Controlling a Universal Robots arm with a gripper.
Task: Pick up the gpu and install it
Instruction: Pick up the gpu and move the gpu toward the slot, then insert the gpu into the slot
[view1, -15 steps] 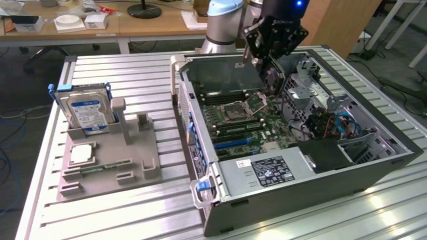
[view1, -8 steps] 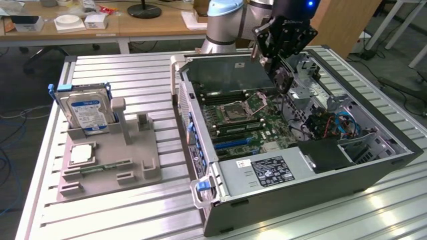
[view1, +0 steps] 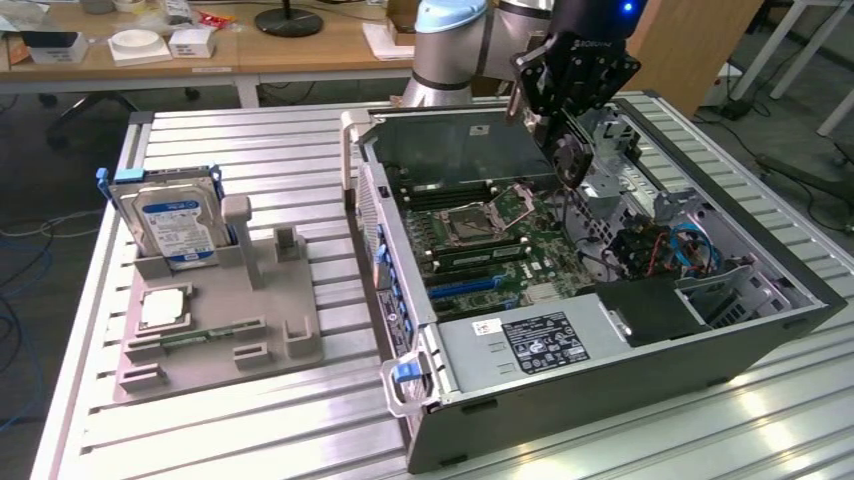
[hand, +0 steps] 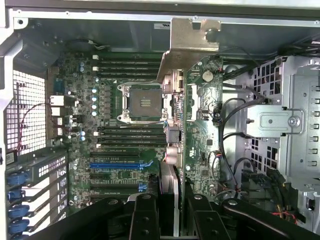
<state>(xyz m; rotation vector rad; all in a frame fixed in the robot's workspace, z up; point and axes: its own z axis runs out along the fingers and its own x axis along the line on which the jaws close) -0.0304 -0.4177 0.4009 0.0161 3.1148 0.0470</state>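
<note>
Jaws on your gripper (view1: 561, 115) are closed narrow on the gpu (view1: 577, 160), which hangs edge-down above the motherboard (hand: 130, 115) inside the open case (view1: 641, 390), so pickup is done, while the blue slot (hand: 120, 164) stands empty and seating remains outstanding.

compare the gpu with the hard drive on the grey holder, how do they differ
Place: the gpu hangs clamped in the gripper above the open computer case; the hard drive sits in a slot of the grey holder at the exterior view's left.
Look: the gpu is a thin dark card with a round black fan; the hard drive is a thicker silver box with a blue-white label.
Shared: both stand on edge rather than lying flat.
</note>
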